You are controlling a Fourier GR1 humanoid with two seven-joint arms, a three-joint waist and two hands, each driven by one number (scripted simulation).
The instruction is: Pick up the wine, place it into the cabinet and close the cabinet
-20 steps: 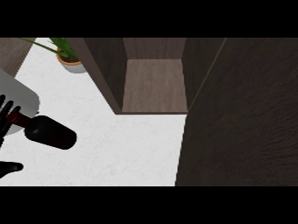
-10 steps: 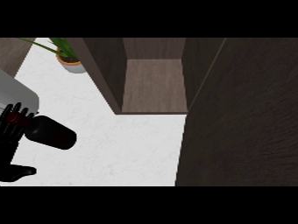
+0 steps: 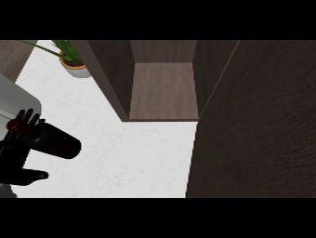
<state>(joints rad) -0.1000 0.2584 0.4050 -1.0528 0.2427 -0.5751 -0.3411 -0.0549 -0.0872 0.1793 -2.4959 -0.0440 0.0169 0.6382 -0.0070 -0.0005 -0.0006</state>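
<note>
The wine bottle (image 3: 56, 142) is dark with a red cap (image 3: 15, 124); it stands on the white counter (image 3: 140, 158) at the lower left, its top leaning towards the left edge. My left hand (image 3: 8, 158) is right against its neck. The fingers (image 3: 25, 119) run straight up beside the cap and the thumb (image 3: 28, 176) sticks out below the bottle's body. The fingers are not curled round it. The cabinet (image 3: 162, 90) stands open at the top middle, with a bare wooden floor inside. My right hand does not show.
The open cabinet door (image 3: 264, 125), dark wood, fills the right side. A potted plant (image 3: 73, 65) sits at the counter's back left. A grey rounded shape (image 3: 3, 104) reaches in from the left edge above my hand.
My left hand has slid right from the left edge until its fingers lie over the bottle's neck. The bottle has barely moved. The grey shape has not moved.
</note>
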